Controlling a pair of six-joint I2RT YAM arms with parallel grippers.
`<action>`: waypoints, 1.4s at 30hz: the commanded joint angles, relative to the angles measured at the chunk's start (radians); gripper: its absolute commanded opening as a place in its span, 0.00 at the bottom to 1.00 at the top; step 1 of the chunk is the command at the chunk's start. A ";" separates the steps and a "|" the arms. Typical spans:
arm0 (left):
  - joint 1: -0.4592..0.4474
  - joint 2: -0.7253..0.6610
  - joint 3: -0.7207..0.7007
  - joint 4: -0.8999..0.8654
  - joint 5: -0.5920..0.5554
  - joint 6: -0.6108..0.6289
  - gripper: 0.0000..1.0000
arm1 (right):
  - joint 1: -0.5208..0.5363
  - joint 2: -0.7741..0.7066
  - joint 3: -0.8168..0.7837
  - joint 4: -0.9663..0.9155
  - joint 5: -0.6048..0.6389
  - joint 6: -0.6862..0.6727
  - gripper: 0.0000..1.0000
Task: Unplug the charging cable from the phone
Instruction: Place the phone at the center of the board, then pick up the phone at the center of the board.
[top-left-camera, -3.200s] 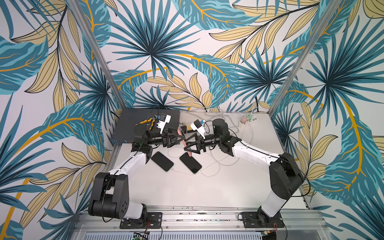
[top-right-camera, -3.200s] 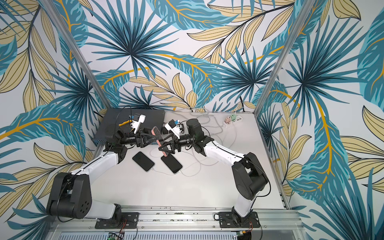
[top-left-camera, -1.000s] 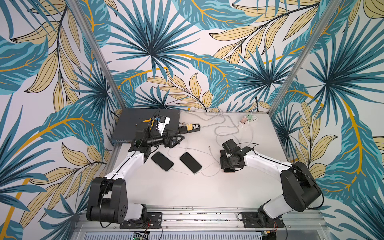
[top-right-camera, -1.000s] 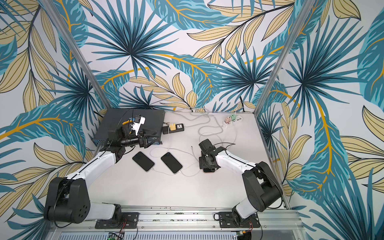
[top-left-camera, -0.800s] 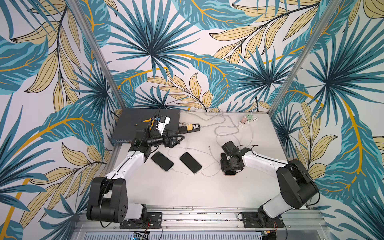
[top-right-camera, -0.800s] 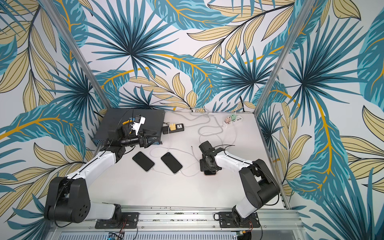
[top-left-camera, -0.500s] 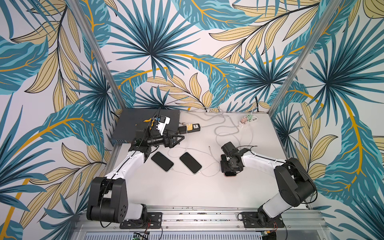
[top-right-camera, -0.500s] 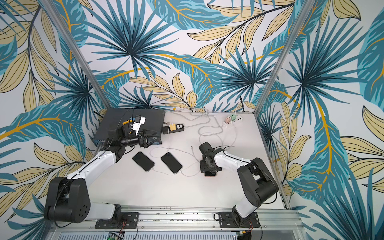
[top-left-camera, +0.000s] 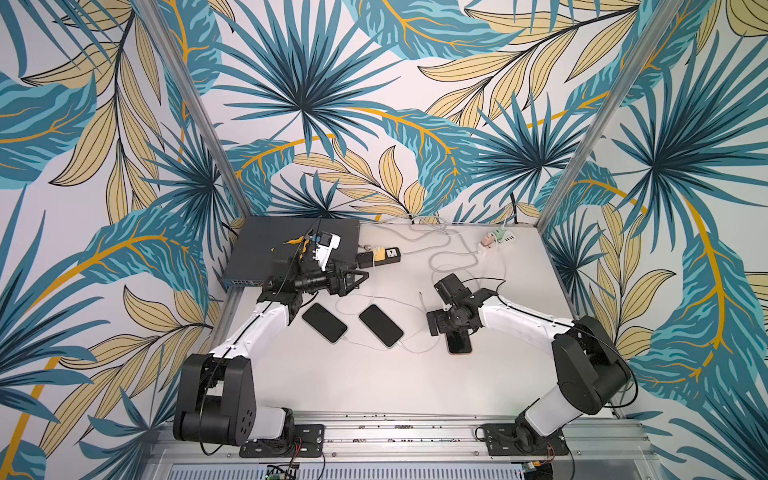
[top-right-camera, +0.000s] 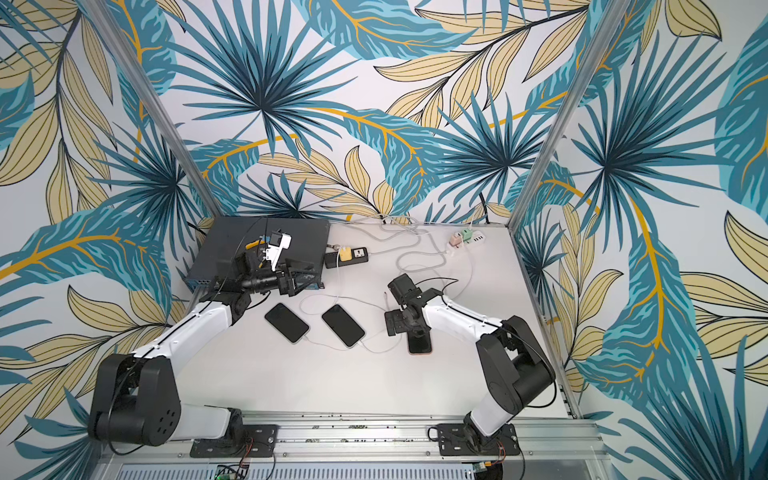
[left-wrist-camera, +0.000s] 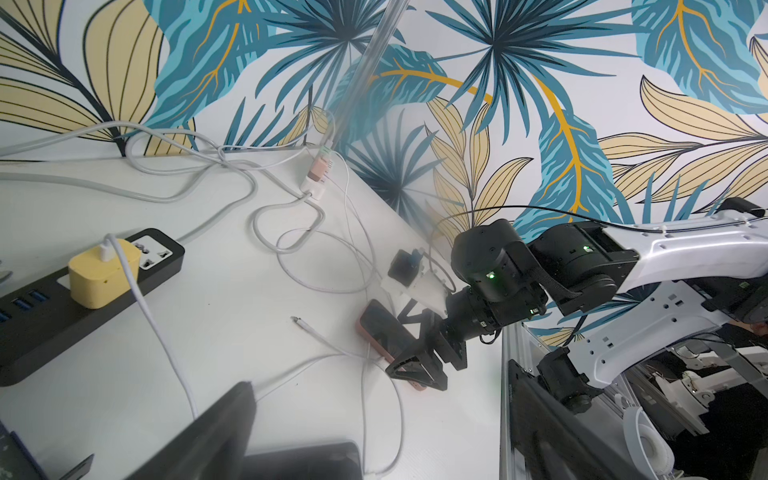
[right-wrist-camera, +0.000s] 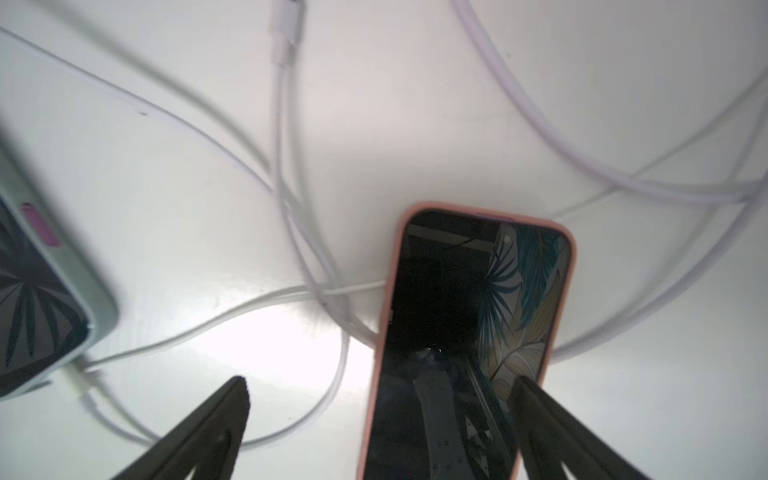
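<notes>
Leafy teal-and-yellow wallpaper (top-left-camera: 307, 104) is covering the walls around a white table (top-left-camera: 374, 386). White cords are looping across the tabletop from a black power strip (top-left-camera: 379, 257) sitting at the back beside a dark grey box (top-left-camera: 266, 249). A dark phone (top-left-camera: 324, 322) and a second dark phone (top-left-camera: 381, 325) are lying side by side mid-table. The pink-cased phone (right-wrist-camera: 469, 332) is lying flat, screen up, beneath the right gripper (right-wrist-camera: 380, 384), whose fingers are standing wide apart, gripping nothing. The charging cable (right-wrist-camera: 286, 25) is lying with its plug loose, apart from that phone. The left gripper (top-left-camera: 360, 278) is hovering near the box, jaws spread, empty.
</notes>
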 joint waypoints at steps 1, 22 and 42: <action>0.008 -0.006 0.030 -0.007 -0.008 0.023 1.00 | 0.049 0.027 0.055 0.039 -0.045 -0.050 1.00; 0.015 -0.007 0.035 -0.031 -0.019 0.039 1.00 | 0.287 0.300 0.304 0.162 -0.117 -0.229 1.00; 0.019 -0.012 0.035 -0.039 -0.012 0.039 1.00 | 0.290 0.433 0.346 0.134 -0.098 -0.272 0.98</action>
